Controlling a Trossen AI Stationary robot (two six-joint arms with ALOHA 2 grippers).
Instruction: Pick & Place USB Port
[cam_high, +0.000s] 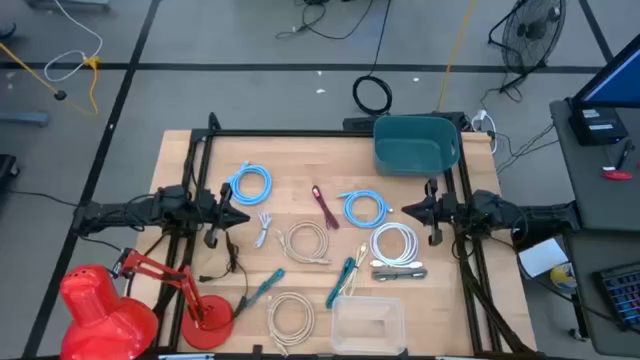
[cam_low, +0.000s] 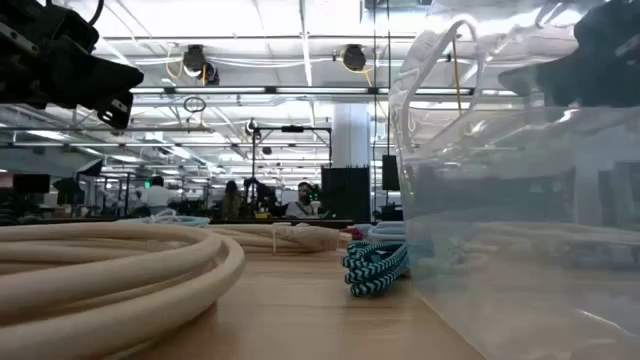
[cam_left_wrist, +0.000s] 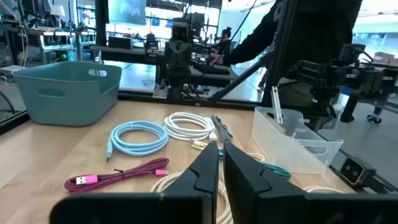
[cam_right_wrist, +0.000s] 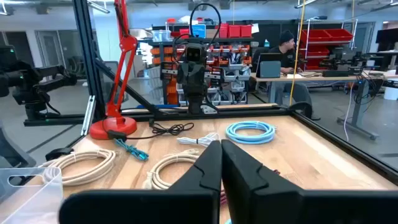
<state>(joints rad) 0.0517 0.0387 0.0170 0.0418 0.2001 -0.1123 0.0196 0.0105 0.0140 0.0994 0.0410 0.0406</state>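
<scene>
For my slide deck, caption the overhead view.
Coiled cables scattered on a wooden table between two idle arms, teal plastic bin at the far edge.

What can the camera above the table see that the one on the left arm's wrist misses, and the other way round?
Only the high view shows the red desk lamp and the fan on the floor. Only the left wrist view shows the left gripper up close, its fingers shut with nothing held. Both show the teal bin, the magenta cable and the clear plastic container.
</scene>
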